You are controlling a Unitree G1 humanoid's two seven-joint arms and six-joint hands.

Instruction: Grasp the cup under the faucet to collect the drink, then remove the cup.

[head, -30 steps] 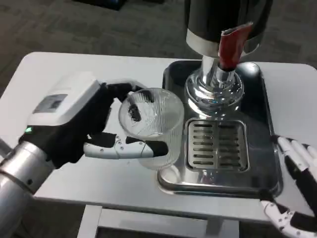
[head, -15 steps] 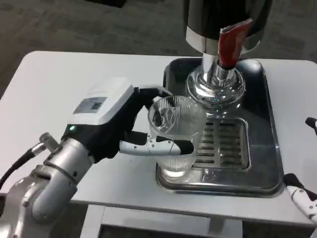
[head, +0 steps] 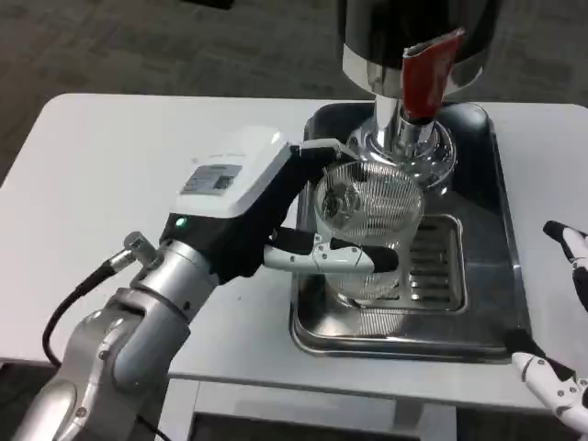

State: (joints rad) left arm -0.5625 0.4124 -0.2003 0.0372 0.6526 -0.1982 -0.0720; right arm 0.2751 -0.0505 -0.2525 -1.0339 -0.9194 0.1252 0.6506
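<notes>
A clear ribbed cup (head: 369, 225) is gripped by my left hand (head: 266, 211), thumb across its front and fingers behind it. The cup is held over the left part of the slotted grate (head: 432, 266), just left of and below the red tap lever (head: 427, 78) of the dispenser (head: 409, 37). I cannot tell whether its base touches the grate. No liquid is visible in it. My right hand (head: 560, 331) hangs at the right edge of the table, fingers spread, holding nothing.
The steel drip tray (head: 404, 331) lies on the white table (head: 138, 165), with the chrome dispenser base (head: 404, 147) at its back. My left forearm (head: 119, 349) crosses the table's front left. Bare tabletop lies to the left.
My left hand has carried the cup to the right, from beside the tray to over the grate near the tap. The right hand has shifted at the table's right edge.
</notes>
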